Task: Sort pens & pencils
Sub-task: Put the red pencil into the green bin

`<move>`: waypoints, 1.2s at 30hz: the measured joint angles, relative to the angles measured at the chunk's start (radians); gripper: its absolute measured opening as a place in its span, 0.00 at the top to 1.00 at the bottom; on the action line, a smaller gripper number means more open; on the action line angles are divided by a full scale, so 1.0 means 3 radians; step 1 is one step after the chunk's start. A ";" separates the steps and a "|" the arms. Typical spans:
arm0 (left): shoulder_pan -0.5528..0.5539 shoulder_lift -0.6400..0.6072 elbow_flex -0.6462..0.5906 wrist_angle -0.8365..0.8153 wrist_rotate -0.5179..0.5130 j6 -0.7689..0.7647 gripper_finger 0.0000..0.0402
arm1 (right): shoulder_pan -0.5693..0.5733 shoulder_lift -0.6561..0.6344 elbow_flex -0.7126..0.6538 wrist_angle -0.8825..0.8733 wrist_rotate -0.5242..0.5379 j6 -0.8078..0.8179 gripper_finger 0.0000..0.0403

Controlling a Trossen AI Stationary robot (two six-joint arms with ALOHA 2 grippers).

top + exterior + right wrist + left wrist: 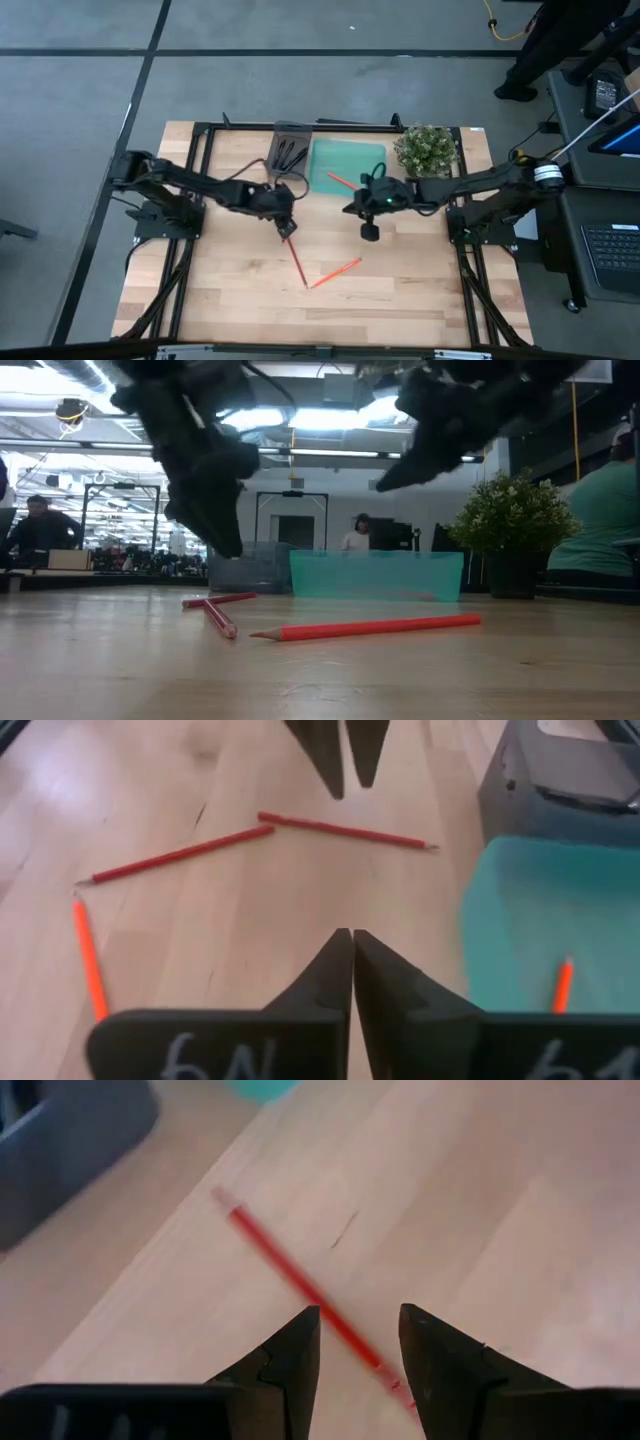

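The pencils (296, 258) left on the table lie near the middle, one under the left gripper (288, 228), whose empty fingers stand apart astride it and should, I judge, descend centred before closing, while the right gripper (369, 231) waits shut, empty.

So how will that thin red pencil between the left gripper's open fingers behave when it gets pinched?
The thin red pencil lies straight and flat on the wooden table, so it probably stays stiff when lifted. It looks slim and round, so a nudge from the left gripper might roll it. Gripped near one end, as here, it may tilt.
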 joint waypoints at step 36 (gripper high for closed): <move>0.0188 0.0809 0.0759 -0.0837 0.0121 -0.0758 0.67 | 0.0069 -0.0032 -0.0764 0.0911 -0.0419 0.0195 0.94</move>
